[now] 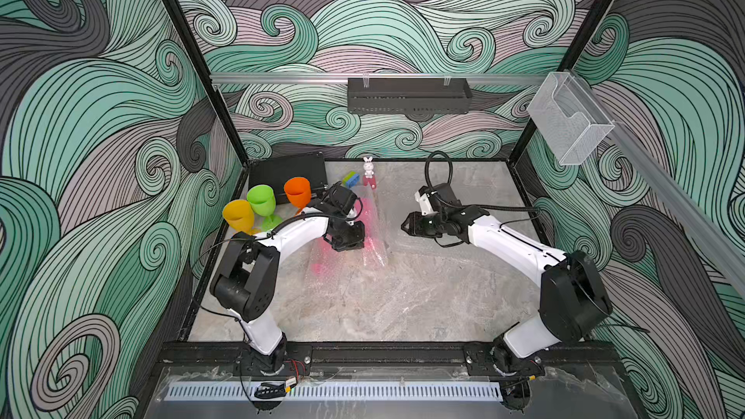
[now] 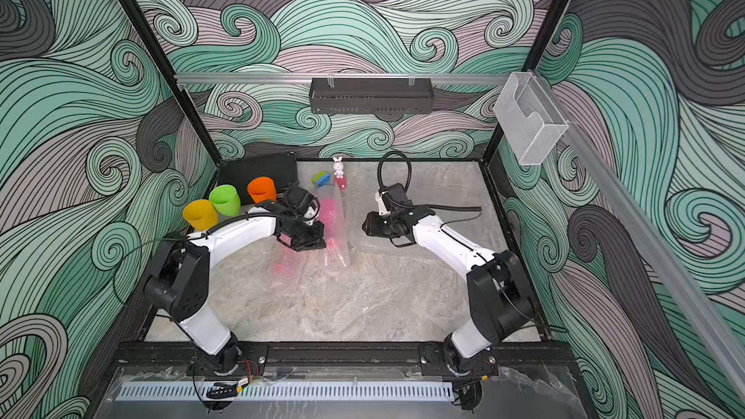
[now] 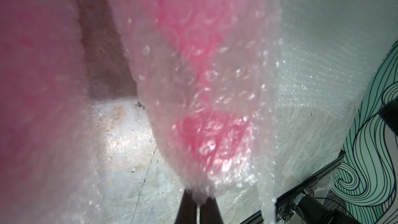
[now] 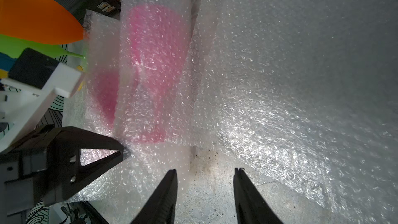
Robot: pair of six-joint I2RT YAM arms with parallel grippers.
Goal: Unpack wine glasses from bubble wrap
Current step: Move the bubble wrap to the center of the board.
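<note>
**Wrapped pink wine glass at the middle of the desk.**
Left end effector pinched shut on the bubble wrap edge; right end effector half open, empty, just beside the wrap.

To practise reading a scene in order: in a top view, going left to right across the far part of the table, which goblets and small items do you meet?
yellow goblet → lime green goblet → orange goblet → green-and-blue block → white rabbit figurine
</note>
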